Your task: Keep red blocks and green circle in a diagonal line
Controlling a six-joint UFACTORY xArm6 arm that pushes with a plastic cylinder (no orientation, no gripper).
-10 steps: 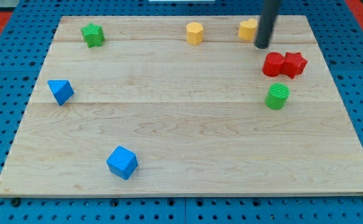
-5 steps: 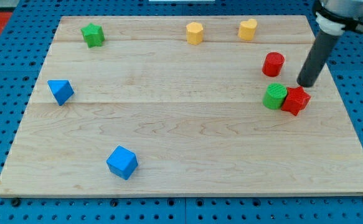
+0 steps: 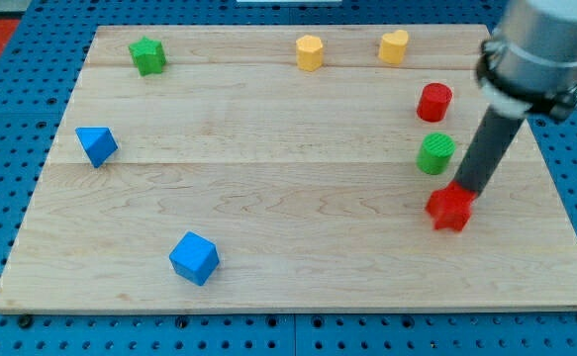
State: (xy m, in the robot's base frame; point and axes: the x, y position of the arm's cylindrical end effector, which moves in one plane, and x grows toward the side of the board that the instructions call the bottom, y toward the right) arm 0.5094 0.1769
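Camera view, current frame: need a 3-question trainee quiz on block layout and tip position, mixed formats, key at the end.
1. True or false: my tip is touching the green circle.
2. Multiple choice: which block is nearest my tip? A) the red cylinder B) the red star C) the blue cube
3. Fill in: the two yellow blocks sit along the view's ____ edge of the wooden board.

Key:
1. False; it sits just to the lower right of the green circle, with a gap between them.
2. B; my tip is at that block's upper edge.
3. top
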